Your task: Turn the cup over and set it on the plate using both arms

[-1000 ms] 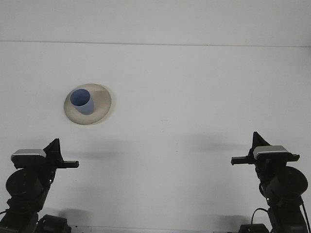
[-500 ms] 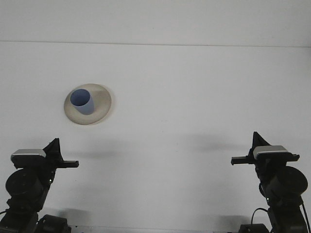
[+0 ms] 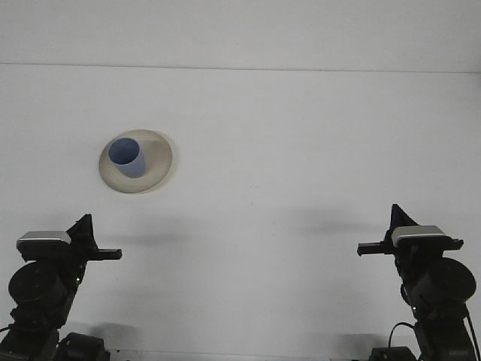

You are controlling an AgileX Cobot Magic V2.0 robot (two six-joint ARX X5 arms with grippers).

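A blue cup (image 3: 126,157) stands upright on a beige plate (image 3: 155,165) at the left of the white table, its open mouth facing up. The cup sits toward the plate's left side. My left gripper (image 3: 89,235) is pulled back at the bottom left corner, well below the plate and touching nothing. At the bottom right corner my right gripper (image 3: 397,226) is likewise pulled back, far from the cup. Neither gripper holds anything.
The white table (image 3: 301,165) runs back to a wall at the far edge. Both arm bases (image 3: 37,289) (image 3: 440,286) sit along the table's near edge.
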